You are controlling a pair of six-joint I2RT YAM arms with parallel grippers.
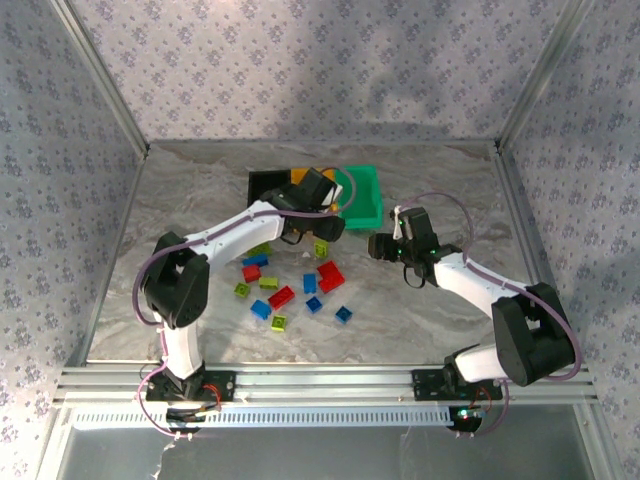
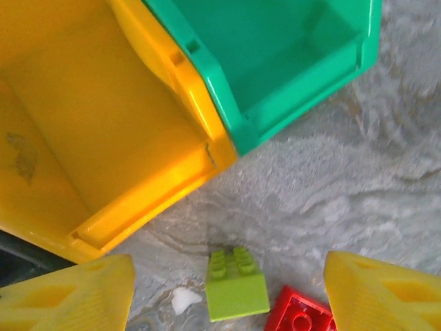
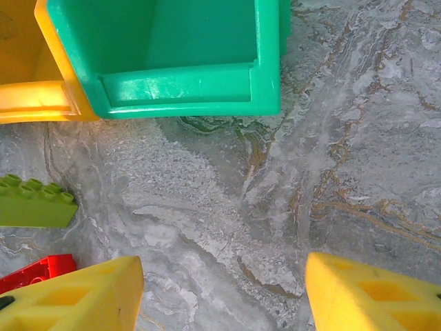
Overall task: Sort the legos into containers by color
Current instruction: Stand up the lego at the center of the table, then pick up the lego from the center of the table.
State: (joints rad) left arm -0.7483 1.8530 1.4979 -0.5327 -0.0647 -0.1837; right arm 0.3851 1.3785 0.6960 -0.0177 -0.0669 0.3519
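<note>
Top view: the legos (image 1: 330, 275) lie scattered on the desk (image 1: 200, 200), before the containers (image 1: 368, 200). Left wrist: the left jaws are wide open, empty, over a green lego (image 2: 236, 289). Right wrist: the right jaws are part open, empty, near the green bin (image 3: 179, 69).

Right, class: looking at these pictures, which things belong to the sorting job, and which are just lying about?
Belong to the job: red bricks; blue bricks; lime bricks; black bin; yellow bin; green bin.

Just lying about: white scrap on the table; patterned walls behind.
</note>
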